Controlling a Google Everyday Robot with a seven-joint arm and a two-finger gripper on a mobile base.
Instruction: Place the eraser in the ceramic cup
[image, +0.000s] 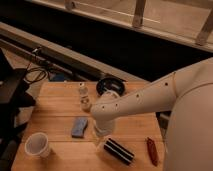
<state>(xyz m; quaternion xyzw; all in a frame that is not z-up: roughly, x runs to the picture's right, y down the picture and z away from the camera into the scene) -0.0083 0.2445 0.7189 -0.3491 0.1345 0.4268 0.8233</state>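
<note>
Just left of the eraser (118, 151), my gripper (99, 136) hangs pointing down over the wooden table (60, 107), close beside the block's upper-left end. Whether it touches the eraser I cannot tell, nor whether it is spread or closed. The eraser, black with white stripes, lies flat and slanted near the table's front edge. Well to the left of the eraser, the white ceramic cup (38, 145) stands upright. Left of the eraser and slightly behind it lies a blue-grey pad (79, 127). Right of the eraser lies a slim red-brown object (151, 151).
</note>
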